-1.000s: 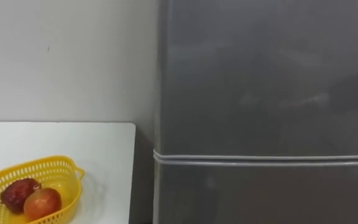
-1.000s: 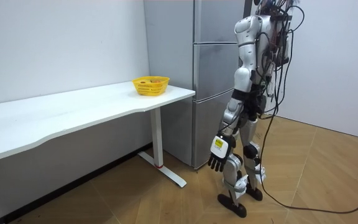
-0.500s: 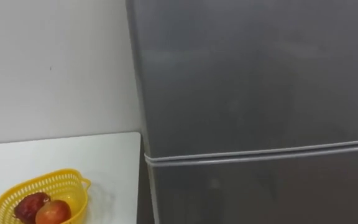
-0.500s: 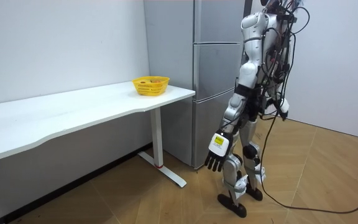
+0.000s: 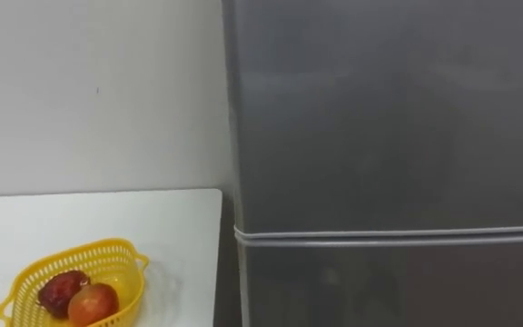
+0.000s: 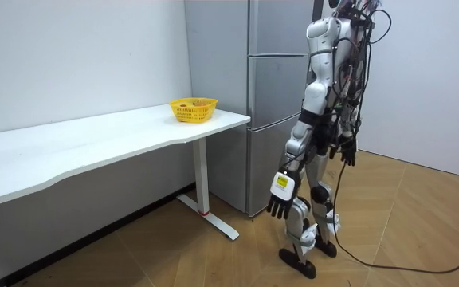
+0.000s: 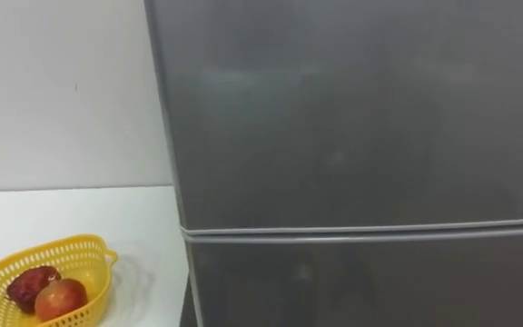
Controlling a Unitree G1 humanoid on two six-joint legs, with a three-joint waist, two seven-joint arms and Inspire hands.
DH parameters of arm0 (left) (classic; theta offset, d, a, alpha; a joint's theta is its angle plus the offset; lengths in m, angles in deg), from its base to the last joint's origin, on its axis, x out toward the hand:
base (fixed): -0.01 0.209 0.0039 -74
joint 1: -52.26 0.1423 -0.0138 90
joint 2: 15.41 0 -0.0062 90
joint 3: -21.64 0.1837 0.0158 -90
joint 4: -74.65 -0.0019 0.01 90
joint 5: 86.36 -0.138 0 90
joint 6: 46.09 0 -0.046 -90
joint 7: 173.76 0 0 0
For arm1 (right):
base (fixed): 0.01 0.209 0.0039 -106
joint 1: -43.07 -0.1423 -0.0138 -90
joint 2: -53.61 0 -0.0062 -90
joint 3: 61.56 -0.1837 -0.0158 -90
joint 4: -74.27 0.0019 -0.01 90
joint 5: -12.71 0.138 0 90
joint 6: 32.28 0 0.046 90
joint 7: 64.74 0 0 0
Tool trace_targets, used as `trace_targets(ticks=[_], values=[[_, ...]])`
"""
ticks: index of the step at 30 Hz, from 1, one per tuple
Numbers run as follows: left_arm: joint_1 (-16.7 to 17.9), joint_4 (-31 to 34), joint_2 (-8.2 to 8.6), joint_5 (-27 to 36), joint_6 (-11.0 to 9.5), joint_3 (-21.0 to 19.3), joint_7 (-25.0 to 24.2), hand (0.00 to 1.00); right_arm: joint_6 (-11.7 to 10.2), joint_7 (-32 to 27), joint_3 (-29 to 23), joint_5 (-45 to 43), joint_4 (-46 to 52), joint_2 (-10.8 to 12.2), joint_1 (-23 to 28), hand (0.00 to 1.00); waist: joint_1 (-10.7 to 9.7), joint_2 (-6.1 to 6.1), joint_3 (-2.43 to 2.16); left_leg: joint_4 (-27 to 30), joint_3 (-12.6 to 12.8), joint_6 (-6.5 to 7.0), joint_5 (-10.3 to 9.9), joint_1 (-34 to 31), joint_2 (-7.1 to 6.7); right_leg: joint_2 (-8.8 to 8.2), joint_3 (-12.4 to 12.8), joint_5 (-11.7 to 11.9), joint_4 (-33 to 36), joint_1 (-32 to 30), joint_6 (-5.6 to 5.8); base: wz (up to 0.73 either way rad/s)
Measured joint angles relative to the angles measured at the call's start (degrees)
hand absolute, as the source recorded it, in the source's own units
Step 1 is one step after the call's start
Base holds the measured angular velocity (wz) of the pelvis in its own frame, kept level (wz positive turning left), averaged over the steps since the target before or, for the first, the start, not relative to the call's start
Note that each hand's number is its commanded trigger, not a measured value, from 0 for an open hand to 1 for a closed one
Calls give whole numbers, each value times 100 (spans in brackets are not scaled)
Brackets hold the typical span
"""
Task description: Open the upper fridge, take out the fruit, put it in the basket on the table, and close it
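A white desk [image 5: 180, 227] is reaching in from the left against the wall, its right edge stopping just beside the fridge [image 5: 389, 136]. Near that right edge a yellow basket [image 5: 125, 277] is sitting, holding a dark red fruit [image 5: 60, 291] and an orange-red fruit [image 5: 93, 304] that are touching. The fridge's upper door [image 5: 398, 100] is standing closed above the seam [image 5: 389, 234] over the lower door [image 5: 389, 286], so what is inside is hidden. The robot is standing upright facing the fridge. Its left hand [image 6: 280, 191] is hanging low by its leg, fingers loosely apart and holding nothing. Its right hand [image 6: 347, 151] is hanging at hip height, open and holding nothing.
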Motion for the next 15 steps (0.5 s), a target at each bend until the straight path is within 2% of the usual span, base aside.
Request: trace_targets(ticks=[3,6,11,15], values=[[-88,-21,18,-9,5,176,-3,0,58,148,295,-38,-18,-5,-132,0,47,60,21,-7,26,9,-37,27,7,5,15,-2,1,18,5,-7],[-188,-103,33,-50,56,266,0,0,117,267,360,-34,-23,14,-225,0,77,92,30,-28,22,15,-40,68,-3,4,77,-10,-14,51,19,-1],[-188,-99,32,-67,214,318,-3,0,200,442,451,-108,-42,5,-229,0,23,84,25,-54,20,21,-44,52,-17,-6,31,-8,-76,93,27,4],[-191,-93,34,-194,324,322,-7,0,410,591,482,-232,-172,0,-222,0,4,68,23,-107,20,21,-44,67,-23,-6,22,-7,-68,95,25,-1]])
